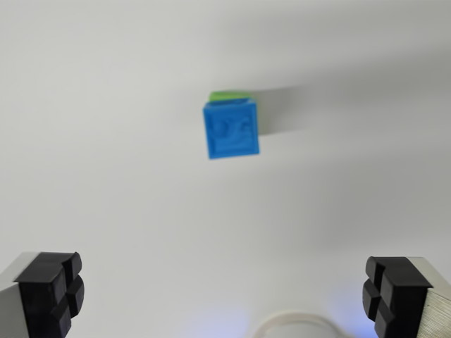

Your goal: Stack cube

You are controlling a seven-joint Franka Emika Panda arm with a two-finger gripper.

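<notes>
Wrist view, looking down on a plain white surface [106, 176]. The picture is soft throughout, so fine detail does not resolve.

Gripper [224, 296]: both black fingertip pads are in sight at the near edge of the view, one pad [53, 292] at the wrist view's left corner and the other at the right corner. They stand wide apart, with bare surface between them. Nothing is held; neither pad touches any object.

Blue cube [232, 131]: it sits a little above the middle of the view, on the far side of the pads and well apart from both. Its top face carries a raised relief pattern, too blurred to read. The cube is slightly rotated against the picture's edges.

Green cube [229, 96]: only a thin strip shows, along the far edge of the blue cube. The blue cube rests on top of it and covers nearly all of it; the two are in contact and roughly aligned, the green one peeking out on the far side only.

A grey shadow [282, 105] falls from the stack toward the wrist view's right.

At the bottom edge, between the pads, a pale curved rim [296, 322] intrudes, with a faint blue glow on the surface beside it. What it belongs to cannot be told.
</notes>
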